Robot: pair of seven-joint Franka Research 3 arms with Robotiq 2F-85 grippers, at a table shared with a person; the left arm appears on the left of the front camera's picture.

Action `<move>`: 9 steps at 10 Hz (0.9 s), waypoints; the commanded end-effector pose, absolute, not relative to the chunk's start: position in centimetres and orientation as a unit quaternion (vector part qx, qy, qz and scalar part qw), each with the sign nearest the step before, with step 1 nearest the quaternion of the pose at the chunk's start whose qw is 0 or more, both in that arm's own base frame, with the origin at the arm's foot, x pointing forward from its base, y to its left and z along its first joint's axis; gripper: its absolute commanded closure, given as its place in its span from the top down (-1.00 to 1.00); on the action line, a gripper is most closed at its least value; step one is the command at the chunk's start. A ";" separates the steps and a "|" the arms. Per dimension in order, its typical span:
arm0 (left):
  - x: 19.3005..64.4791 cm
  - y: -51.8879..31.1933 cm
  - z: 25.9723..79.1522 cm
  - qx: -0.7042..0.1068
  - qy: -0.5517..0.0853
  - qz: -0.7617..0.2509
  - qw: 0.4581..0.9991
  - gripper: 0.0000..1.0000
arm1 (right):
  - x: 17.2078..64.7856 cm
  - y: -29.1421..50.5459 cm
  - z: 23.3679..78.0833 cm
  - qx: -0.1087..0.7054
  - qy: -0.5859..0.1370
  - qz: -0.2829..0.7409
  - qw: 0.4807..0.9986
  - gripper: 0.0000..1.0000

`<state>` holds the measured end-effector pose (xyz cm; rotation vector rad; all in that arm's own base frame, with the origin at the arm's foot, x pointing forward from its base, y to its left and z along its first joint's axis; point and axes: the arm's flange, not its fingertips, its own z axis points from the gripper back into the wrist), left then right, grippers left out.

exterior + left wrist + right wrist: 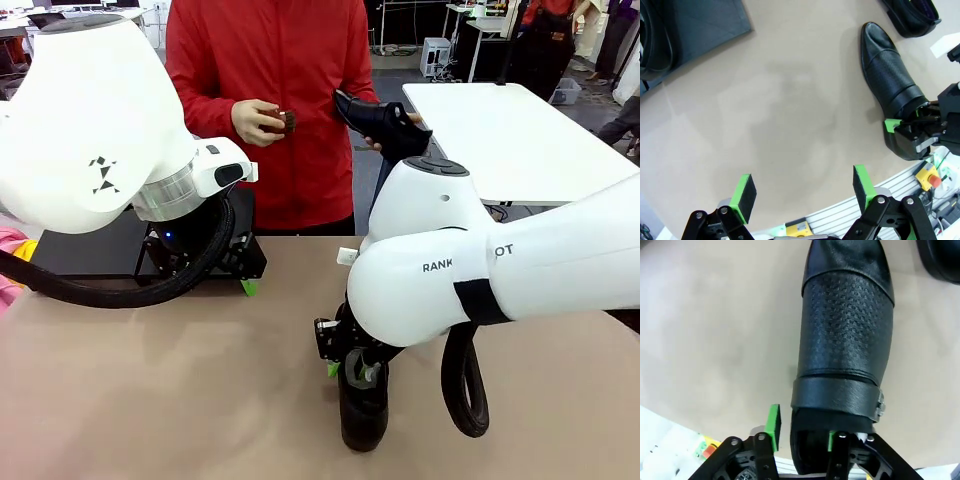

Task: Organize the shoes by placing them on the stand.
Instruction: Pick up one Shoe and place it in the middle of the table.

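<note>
**Pinch tight before lifting**

Front view: the shoe point(362, 405) lies on the table point(150, 400) at 6 o'clock, and the stand point(90, 245) is at 9 o'clock.
Left wrist view: the left gripper point(804, 190) is wide and empty.
Right wrist view: the right gripper point(802, 430) sits over the shoe's wall, loose. I think it should pinch firmly.

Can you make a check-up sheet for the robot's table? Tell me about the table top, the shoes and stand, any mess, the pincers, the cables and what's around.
Surface: tan table, looks clean.
Job's things: one shoe lies on the table, not on the stand; second shoe near its toe; third shoe held up by the person.
Clutter: brush, also held by the person.
Pincers: left pincer open over bare table; right pincer astride the first shoe's heel wall, jaws apart, outer pad off the leather.
Cables: black hoses loop off both arms.
Surroundings: white table behind the person.
</note>
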<state>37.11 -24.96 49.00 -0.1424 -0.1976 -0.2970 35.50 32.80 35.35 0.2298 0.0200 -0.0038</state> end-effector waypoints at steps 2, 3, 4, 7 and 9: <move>37.2 -24.8 49.1 -0.070 -0.098 -0.151 0.981 1.00 | 34.0 32.3 37.2 0.145 0.014 0.001 0.989 1.00; 37.2 -24.8 49.1 -0.070 -0.098 -0.151 0.981 1.00 | 33.0 32.0 38.2 0.161 0.041 -0.002 0.986 1.00; 37.2 -24.8 49.1 -0.070 -0.098 -0.151 0.981 1.00 | 31.6 31.0 39.4 0.157 0.068 0.016 0.985 1.00; 37.2 -24.8 49.1 -0.070 -0.098 -0.151 0.981 1.00 | 34.3 33.2 37.2 0.138 0.019 -0.008 0.990 1.00; 37.2 -24.8 49.1 -0.070 -0.098 -0.151 0.981 1.00 | 34.3 33.2 37.2 0.138 0.019 -0.008 0.990 1.00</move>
